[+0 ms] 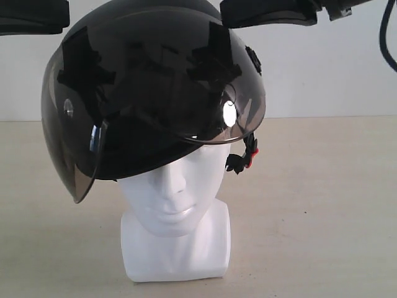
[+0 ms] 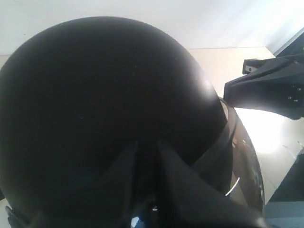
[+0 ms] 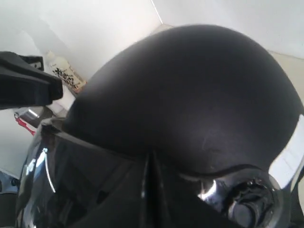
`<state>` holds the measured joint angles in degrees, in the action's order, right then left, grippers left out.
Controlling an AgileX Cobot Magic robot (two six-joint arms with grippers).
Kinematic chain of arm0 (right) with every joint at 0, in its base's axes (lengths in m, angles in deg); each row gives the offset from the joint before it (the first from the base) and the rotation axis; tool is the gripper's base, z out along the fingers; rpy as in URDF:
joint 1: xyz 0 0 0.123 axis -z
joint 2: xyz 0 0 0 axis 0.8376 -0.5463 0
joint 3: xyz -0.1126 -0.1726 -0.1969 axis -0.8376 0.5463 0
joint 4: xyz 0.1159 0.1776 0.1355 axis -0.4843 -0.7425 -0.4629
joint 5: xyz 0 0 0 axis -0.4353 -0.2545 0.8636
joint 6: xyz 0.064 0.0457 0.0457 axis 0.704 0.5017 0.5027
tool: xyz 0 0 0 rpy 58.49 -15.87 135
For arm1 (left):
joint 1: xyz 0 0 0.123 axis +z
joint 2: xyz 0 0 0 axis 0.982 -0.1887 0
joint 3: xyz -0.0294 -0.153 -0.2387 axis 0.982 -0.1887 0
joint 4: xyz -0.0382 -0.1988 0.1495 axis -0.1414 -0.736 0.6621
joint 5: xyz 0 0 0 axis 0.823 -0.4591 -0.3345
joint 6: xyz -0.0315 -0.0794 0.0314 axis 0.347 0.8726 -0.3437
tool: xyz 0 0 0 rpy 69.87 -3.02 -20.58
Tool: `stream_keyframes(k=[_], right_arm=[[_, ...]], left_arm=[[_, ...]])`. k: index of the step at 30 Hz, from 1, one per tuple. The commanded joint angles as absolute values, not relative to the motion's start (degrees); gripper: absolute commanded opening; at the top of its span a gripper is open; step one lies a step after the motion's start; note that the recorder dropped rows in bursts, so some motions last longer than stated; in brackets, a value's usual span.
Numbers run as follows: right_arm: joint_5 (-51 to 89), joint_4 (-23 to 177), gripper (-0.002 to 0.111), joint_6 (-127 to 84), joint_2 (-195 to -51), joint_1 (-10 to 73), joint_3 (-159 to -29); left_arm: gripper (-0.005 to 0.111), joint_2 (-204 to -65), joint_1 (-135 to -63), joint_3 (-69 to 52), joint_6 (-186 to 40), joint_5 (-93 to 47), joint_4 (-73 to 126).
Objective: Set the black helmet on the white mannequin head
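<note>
Plain white wall (image 1: 322,62) behind, meeting a pale beige tabletop (image 1: 322,205) along one straight seam. Soft, even light, with only faint shadows on the surface. Well beyond the right claw (image 3: 148,154), a wall corner and a white bottle (image 3: 61,71) labelled in black script. Past the left claw (image 2: 147,142), a bright patch of glare (image 2: 261,130) on the tabletop.

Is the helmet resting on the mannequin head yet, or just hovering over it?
Cannot tell. The exterior view shows the helmet covering the mannequin head down to the brow, hiding any contact inside; both wrist views show only shell.
</note>
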<state>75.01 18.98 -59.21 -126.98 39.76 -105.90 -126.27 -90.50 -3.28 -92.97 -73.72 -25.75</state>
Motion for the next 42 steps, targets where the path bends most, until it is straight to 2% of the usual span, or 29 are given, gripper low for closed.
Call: stream_keyframes(k=[1, 6, 9, 14, 22, 36, 42], right_arm=[[77.3, 23.9, 0.000, -56.0, -127.0, 39.5, -106.2], [76.9, 23.8, 0.000, -55.1, -126.3, 39.5, -106.2], [73.7, 20.1, 0.000, -54.9, -124.7, 39.5, -106.2], [72.9, 13.5, 0.000, -58.6, -125.5, 37.9, -106.2], [71.0, 27.3, 0.000, -52.5, -128.1, 31.1, -106.2], [76.4, 34.1, 0.000, -46.6, -126.4, 31.1, -106.0], [74.8, 34.1, 0.000, -46.6, -126.0, 31.1, -102.0]], left_arm=[[0.013, -126.3, -92.4, -2.8, -92.8, -75.6, -27.5], [0.013, -126.3, -96.9, -2.9, -92.6, -74.1, -27.7], [0.005, -124.3, -96.9, -2.8, -92.6, -69.6, -26.6], [0.004, -123.8, -96.9, -2.8, -92.4, -71.5, -26.5], [0.004, -124.0, -96.9, -3.0, -92.1, -71.7, -26.2], [0.004, -125.0, -96.9, -3.0, -88.4, -73.8, -21.5], [0.004, -125.7, -96.9, -3.0, -88.4, -74.3, -22.5]])
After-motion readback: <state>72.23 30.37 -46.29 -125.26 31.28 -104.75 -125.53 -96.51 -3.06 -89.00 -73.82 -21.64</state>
